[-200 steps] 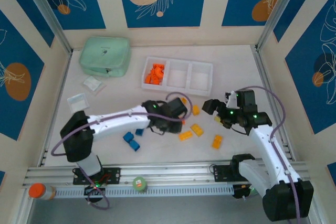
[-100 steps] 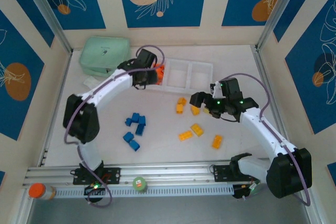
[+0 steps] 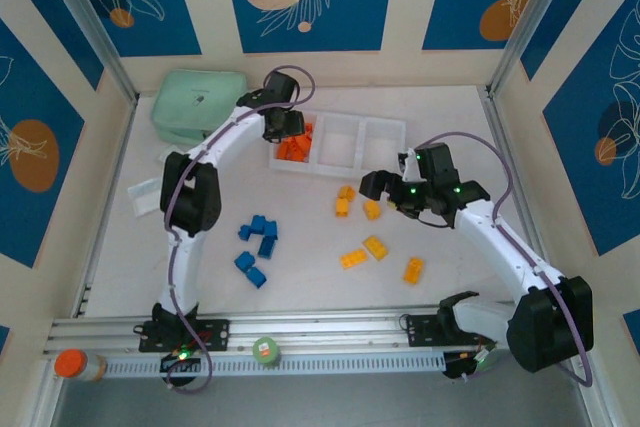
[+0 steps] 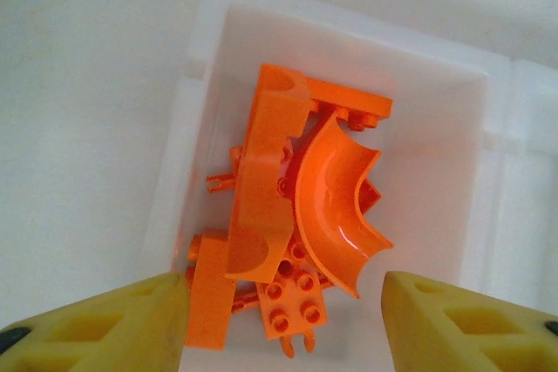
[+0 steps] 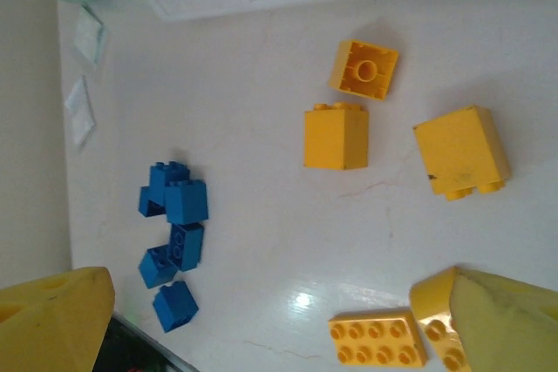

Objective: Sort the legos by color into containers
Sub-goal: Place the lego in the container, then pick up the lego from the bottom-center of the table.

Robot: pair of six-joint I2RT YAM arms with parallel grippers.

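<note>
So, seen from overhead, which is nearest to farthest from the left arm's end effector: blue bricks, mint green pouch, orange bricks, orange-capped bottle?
From the left end effector:
1. Orange bricks, directly beneath it in the tray's left compartment.
2. Mint green pouch, to its left.
3. Blue bricks, mid-table toward the arm bases.
4. Orange-capped bottle, at the near-left corner.

Stretches the left arm far forward from its base at the near left, elbow raised midway and forearm angling right, with the left gripper [image 3: 285, 125] angled down and its yellow fingers [image 4: 87, 328] parted, nothing clamped between them. Bends the right arm up from its base at the near right and leans it forward and inward toward the middle, with the right gripper [image 3: 388, 197] held well above the table and aimed down, its fingers [image 5: 52, 320] spread wide and gripping nothing.
</note>
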